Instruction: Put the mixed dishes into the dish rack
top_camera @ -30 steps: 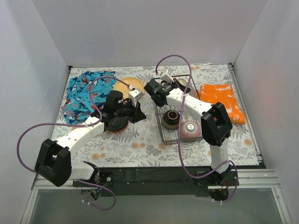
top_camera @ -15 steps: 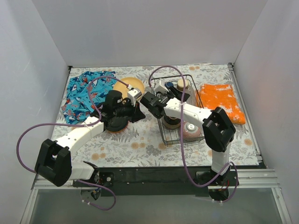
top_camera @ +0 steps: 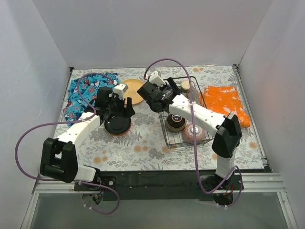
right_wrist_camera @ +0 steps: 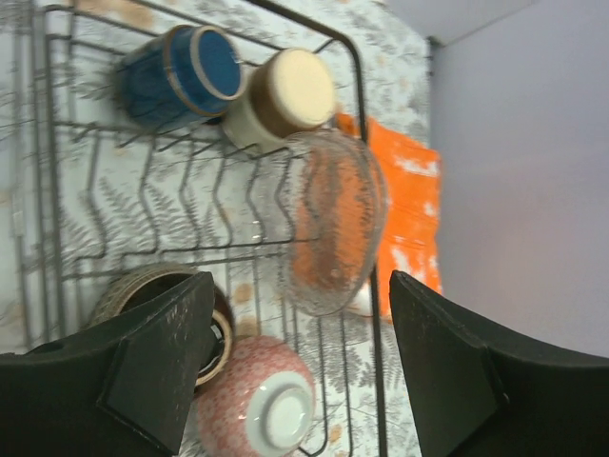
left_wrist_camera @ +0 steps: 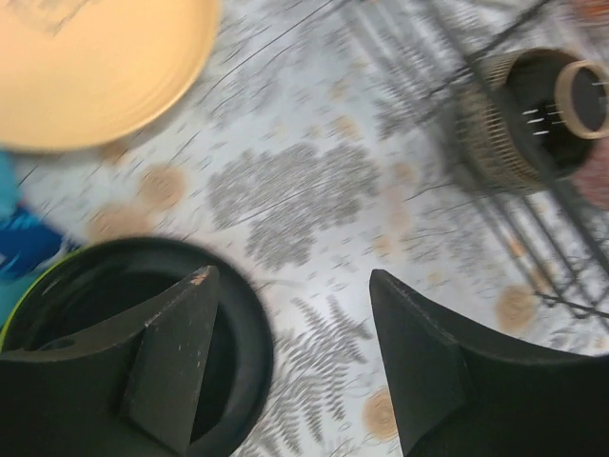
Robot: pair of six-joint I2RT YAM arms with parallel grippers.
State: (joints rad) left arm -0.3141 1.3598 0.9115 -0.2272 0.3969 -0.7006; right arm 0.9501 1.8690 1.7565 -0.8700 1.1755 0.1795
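Note:
The dish rack (top_camera: 167, 136) (right_wrist_camera: 366, 143) holds a dark blue mug (right_wrist_camera: 181, 76), a beige cup (right_wrist_camera: 285, 95), a brown-ringed bowl (top_camera: 175, 121) (right_wrist_camera: 157, 286), an upturned pink bowl (top_camera: 194, 132) (right_wrist_camera: 262, 405) and a clear glass plate (right_wrist_camera: 333, 219) standing on edge. My right gripper (top_camera: 161, 95) (right_wrist_camera: 303, 286) hangs open over the rack's left side, empty. A dark plate (top_camera: 117, 125) (left_wrist_camera: 95, 314) lies on the table on top of other plates. My left gripper (top_camera: 125, 112) (left_wrist_camera: 290, 286) is open just above its right rim, holding nothing. A yellow-orange plate (top_camera: 135, 90) (left_wrist_camera: 95, 57) lies behind.
A blue patterned cloth (top_camera: 83, 93) is bunched at the far left. An orange crinkly bag (top_camera: 228, 102) (right_wrist_camera: 409, 209) lies right of the rack. Grey walls close in three sides. Purple cables loop above both arms.
Both grippers went from shut to open. The left gripper has drawn back toward the far left. The right gripper has swung toward the rack's far left corner.

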